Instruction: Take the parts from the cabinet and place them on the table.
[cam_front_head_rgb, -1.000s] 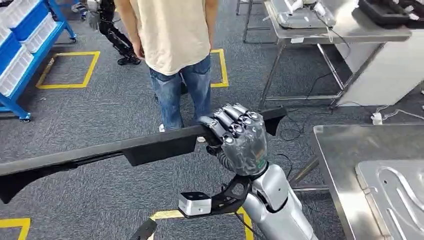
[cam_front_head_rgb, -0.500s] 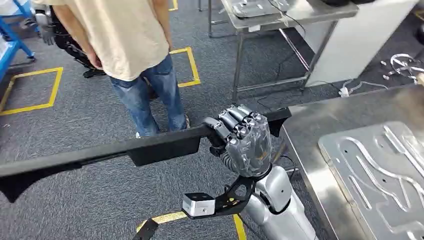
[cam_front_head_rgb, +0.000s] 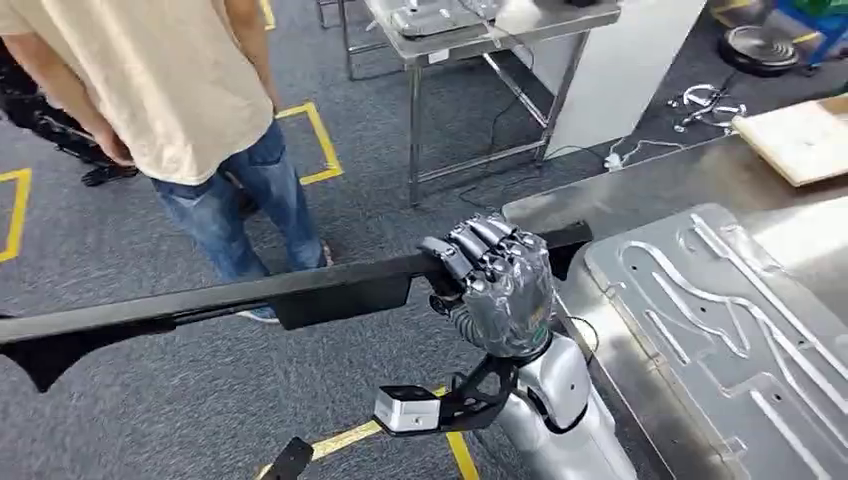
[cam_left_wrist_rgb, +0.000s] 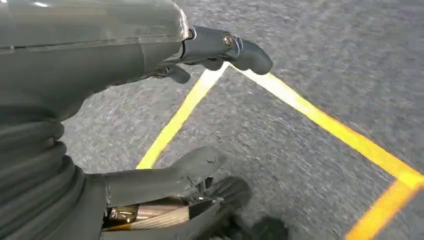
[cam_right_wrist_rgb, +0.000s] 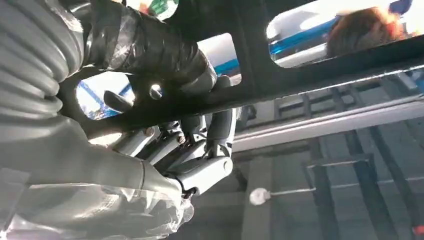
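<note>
1. We are carrying the long black part (cam_front_head_rgb: 250, 297) in our right hand (cam_front_head_rgb: 497, 285), fingers wrapped tight around it near its 3 o'clock end; most of its length is reaching away toward 9 o'clock over the carpet.
2. Our left hand (cam_left_wrist_rgb: 150, 65) is hanging over the floor by a yellow tape line (cam_left_wrist_rgb: 320, 120), holding nothing; its fingers are spread open.
3. The steel table (cam_front_head_rgb: 560, 205) is lying at 3 o'clock, with an embossed metal plate (cam_front_head_rgb: 740, 320) on it. The part's short end is just reaching over the table's near corner.
4. To do this well, we are judging that the turn should bring the whole part over the tabletop before lowering (gripped so far off-centre, the long end is likely to sag or swing).
5. A person (cam_front_head_rgb: 170, 100) is standing at 11 o'clock, near the sweep of the long end, so we are favouring a slow, level swing.
6. We should be setting it down flat, then loosening the fingers.
</note>
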